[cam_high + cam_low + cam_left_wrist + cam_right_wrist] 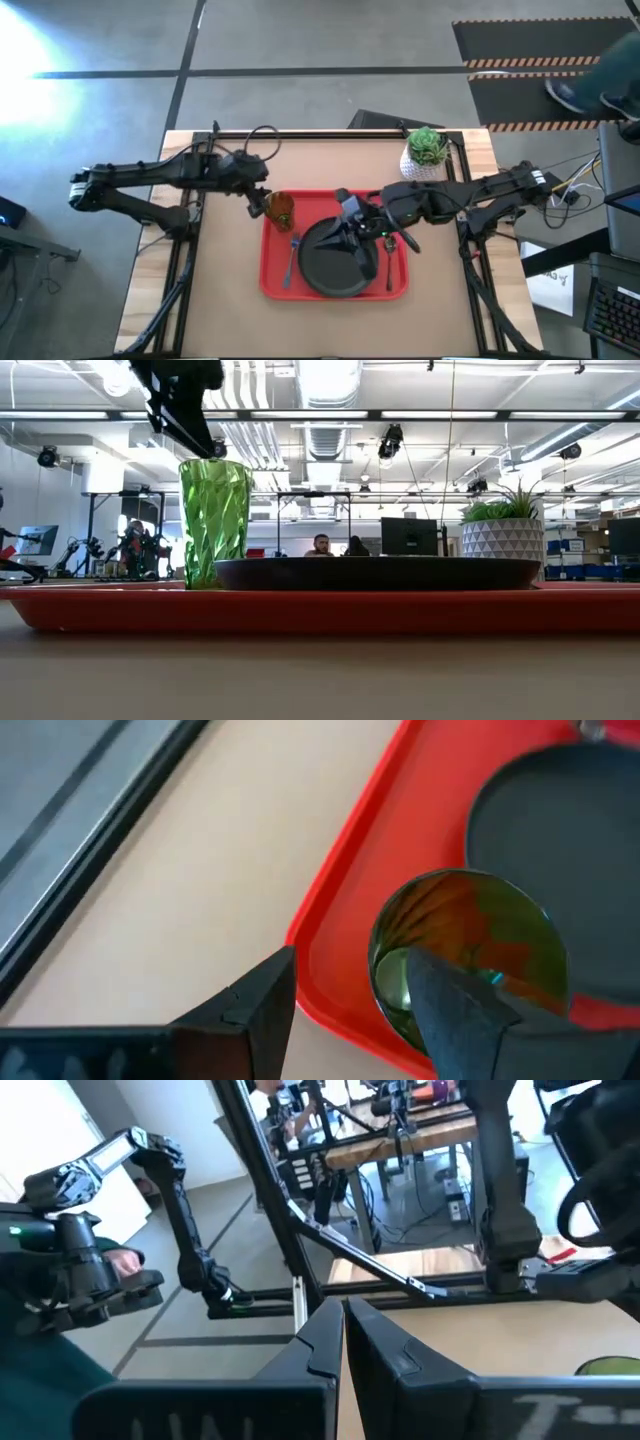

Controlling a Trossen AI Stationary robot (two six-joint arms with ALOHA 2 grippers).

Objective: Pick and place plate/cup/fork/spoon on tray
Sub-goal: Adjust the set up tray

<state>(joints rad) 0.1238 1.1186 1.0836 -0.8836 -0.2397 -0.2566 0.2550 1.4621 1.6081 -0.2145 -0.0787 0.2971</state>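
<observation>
Dark fingers (455, 1005) of the left gripper (258, 205) fill the foreground of the left wrist view, spread apart with a clear gap between them; one finger sits over the rim of the cup (468, 955), the other hangs outside the tray (340, 920), over the bare table (200, 890). Nothing is clamped between them, and the cup stands upright on its own in the tray's back left corner, just beside the plate (335, 260). That plate lies flat in the middle of the tray. To the plate's left, also on the tray, lies the fork (293, 255), its blue handle pointing toward the tray's front edge. On the plate's right, near the tray's right rim, lies the spoon (390, 270). Over the plate's back edge hangs the right gripper (352, 225), its fingers (375, 1345) pressed together with nothing between them. Beyond the tray's back right corner a white pot with a green plant (425, 152) stands on the table.
</observation>
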